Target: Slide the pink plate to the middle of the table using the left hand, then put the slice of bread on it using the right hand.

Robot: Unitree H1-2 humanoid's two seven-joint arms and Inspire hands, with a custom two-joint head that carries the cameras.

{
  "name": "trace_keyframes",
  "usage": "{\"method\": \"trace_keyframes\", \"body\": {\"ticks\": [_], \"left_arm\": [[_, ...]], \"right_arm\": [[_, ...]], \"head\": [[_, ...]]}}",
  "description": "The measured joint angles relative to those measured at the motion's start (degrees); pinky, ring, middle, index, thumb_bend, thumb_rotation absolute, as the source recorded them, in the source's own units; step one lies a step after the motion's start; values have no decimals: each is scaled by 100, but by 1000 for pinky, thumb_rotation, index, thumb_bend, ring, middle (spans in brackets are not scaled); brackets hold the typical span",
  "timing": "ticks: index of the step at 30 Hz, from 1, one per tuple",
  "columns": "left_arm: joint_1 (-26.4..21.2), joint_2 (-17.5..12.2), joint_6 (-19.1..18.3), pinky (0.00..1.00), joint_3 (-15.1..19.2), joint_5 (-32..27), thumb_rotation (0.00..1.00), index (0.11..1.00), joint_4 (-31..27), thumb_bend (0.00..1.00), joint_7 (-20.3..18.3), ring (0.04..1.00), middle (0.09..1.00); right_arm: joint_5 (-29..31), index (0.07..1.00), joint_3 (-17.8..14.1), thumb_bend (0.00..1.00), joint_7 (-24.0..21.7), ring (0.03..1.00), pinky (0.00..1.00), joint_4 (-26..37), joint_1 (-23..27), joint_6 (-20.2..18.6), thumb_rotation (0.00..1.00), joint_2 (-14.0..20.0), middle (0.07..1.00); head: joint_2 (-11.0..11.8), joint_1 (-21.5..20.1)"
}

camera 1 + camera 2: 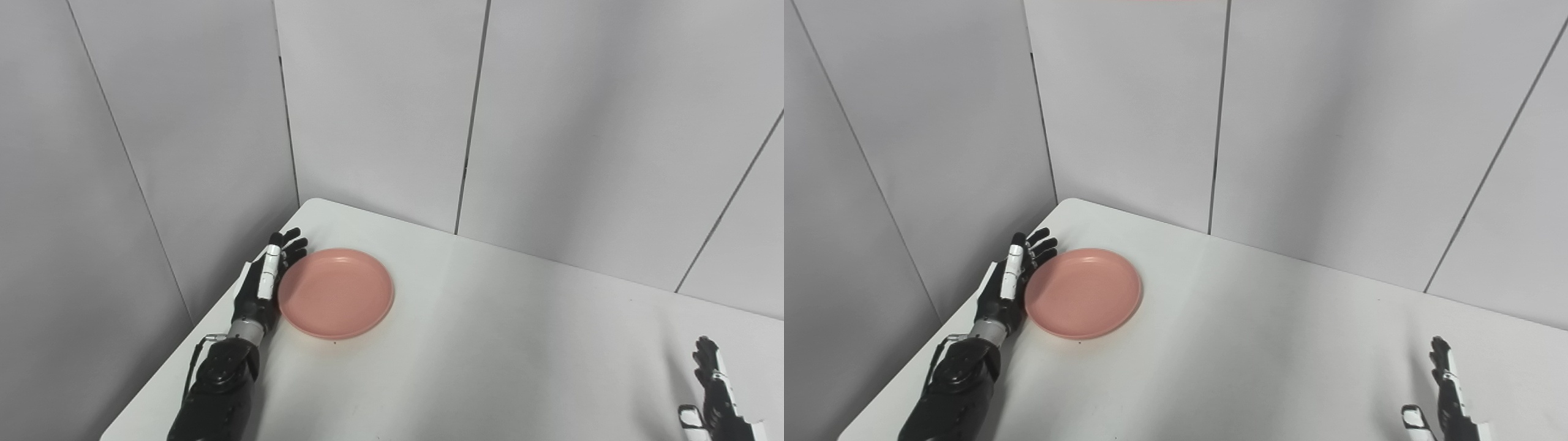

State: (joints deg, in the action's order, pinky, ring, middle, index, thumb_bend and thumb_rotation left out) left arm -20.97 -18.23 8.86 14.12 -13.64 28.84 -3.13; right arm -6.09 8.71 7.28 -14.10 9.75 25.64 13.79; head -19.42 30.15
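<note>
Left hand point(264, 283) flat and open against the pink plate's point(337, 293) left rim, far-left tabletop point(490, 355).
I'd watch for fingers riding over the rim; right hand point(713, 392) open, empty; no bread visible.

One pink plate point(335, 293), one white table point(490, 343), two robot hands: left hand point(264, 283), right hand point(713, 392).

The pink plate point(335, 293) looks like smooth plastic with a soft sheen. The white table point(490, 343) is smooth and matt. The left hand point(264, 282) is black and white hard plastic, with a metallic wrist band.
</note>
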Motion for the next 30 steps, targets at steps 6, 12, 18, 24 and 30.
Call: {"method": "trace_keyframes", "body": {"ticks": [6, 12, 18, 24, 30], "left_arm": [[-34, 105, 3, 893, -125, -19, 1000, 821, -18, 830, -137, 855, 840], [-50, 251, 58, 889, -326, -13, 1000, 817, -62, 850, -269, 851, 835], [-49, 348, -120, 915, -530, 2, 1000, 829, -246, 858, -354, 875, 853], [-42, 436, -259, 917, -718, 16, 1000, 828, -385, 849, -449, 867, 851], [-23, 475, -301, 925, -778, 91, 1000, 826, -453, 854, -506, 868, 853]], "right_arm": [[6, 986, 0, 649, 0, 990, 993, -5, 0, 0, 1000, -1, 989], [-58, 983, 20, 649, 94, 987, 989, -4, 0, 0, 1000, 6, 987], [-107, 973, 38, 686, 207, 979, 967, -3, 1, 1, 1000, 8, 982], [-266, 988, 106, 742, 334, 997, 995, 6, 0, 1, 1000, 38, 987], [-273, 992, 122, 774, 349, 996, 1000, 18, -6, 2, 1000, 42, 987]], "head": [[18, -71], [9, -176], [18, -360], [-9, -571], [-17, -835]]}}
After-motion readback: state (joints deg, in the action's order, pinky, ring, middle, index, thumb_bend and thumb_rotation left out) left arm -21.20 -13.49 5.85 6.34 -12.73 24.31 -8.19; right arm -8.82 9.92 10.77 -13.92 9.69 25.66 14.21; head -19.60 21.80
